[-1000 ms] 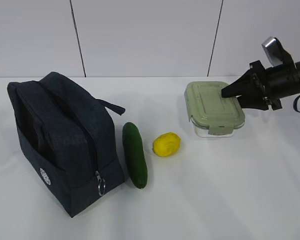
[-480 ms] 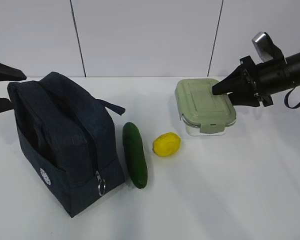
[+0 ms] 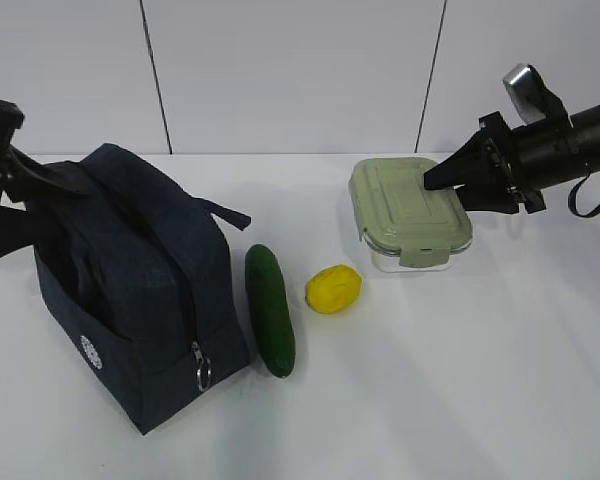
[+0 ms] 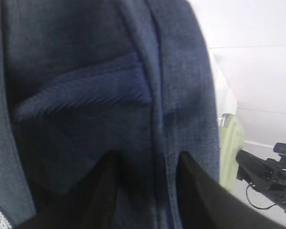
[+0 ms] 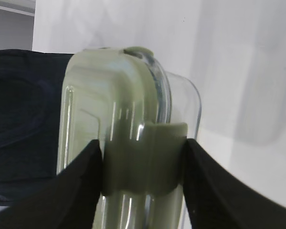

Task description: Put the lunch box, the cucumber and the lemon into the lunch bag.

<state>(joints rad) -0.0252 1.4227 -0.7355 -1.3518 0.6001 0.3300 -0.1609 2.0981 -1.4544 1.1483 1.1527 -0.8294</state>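
Note:
The navy lunch bag (image 3: 130, 290) stands at the left, and its fabric (image 4: 86, 95) fills the left wrist view. My left gripper (image 3: 30, 205) is open at the bag's far top end. Its jaws (image 4: 147, 162) stand apart astride a fold of that fabric. The dark green cucumber (image 3: 270, 310) lies just right of the bag, with the yellow lemon (image 3: 333, 288) beside it. My right gripper (image 3: 440, 190) is shut on the right end of the sage-lidded lunch box (image 3: 405, 205), held just above the table. Its jaws (image 5: 142, 152) clamp the lid's snap latch on the lunch box (image 5: 114, 119).
The white table (image 3: 460, 380) runs back to a pale panelled wall (image 3: 300, 70). A metal ring pull (image 3: 203, 375) hangs at the bag's near lower corner. A strap handle (image 3: 225, 213) sticks out toward the cucumber. The right arm (image 4: 267, 167) shows beyond the bag.
My left gripper came in from the left edge onto the bag's far end. The right gripper moved the lunch box slightly left, then held still.

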